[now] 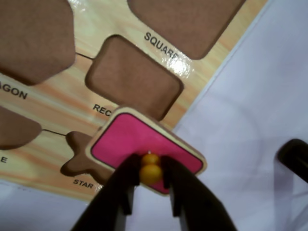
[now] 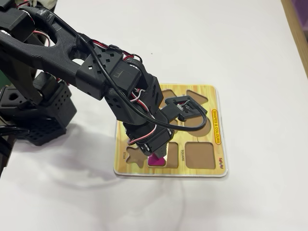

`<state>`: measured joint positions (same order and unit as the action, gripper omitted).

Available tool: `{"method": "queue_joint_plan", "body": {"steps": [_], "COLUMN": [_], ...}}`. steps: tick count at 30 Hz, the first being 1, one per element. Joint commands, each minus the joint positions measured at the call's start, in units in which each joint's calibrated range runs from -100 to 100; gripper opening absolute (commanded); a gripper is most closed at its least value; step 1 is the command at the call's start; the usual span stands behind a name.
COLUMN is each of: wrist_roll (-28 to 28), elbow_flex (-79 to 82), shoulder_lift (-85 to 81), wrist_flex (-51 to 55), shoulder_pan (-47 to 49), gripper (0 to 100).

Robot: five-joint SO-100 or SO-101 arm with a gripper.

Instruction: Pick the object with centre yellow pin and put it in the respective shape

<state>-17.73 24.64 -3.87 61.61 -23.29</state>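
A pink rectangular piece (image 1: 139,144) with a cream rim has a yellow pin (image 1: 150,169) at its centre. My gripper (image 1: 150,172) is shut on the yellow pin and holds the piece tilted above the wooden shape board (image 1: 62,108), partly over the board's edge, near the star recess (image 1: 79,154) and just below the rectangle recess (image 1: 132,77). In the fixed view the pink piece (image 2: 155,161) shows under the gripper (image 2: 155,156), over the front row of the board (image 2: 219,171). The arm hides much of the board there.
The board has several brown recesses, among them a square (image 1: 192,21) and a polygon (image 1: 29,36). The board lies on a white table (image 2: 250,62). A dark object (image 1: 294,156) shows at the wrist view's right edge. The arm's base (image 2: 33,110) stands left of the board.
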Motion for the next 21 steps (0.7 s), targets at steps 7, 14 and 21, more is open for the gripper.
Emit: {"method": "queue_joint_plan", "body": {"steps": [7, 14, 21], "wrist_roll": [0.1, 0.1, 0.1], "elbow_flex": [-4.7, -4.7, -4.7], "shoulder_lift": [-1.4, -0.7, -0.6], "wrist_flex": [-4.7, -4.8, -5.8], "shoulder_pan": [3.8, 6.6, 6.9], "gripper": [1, 1, 1]}}
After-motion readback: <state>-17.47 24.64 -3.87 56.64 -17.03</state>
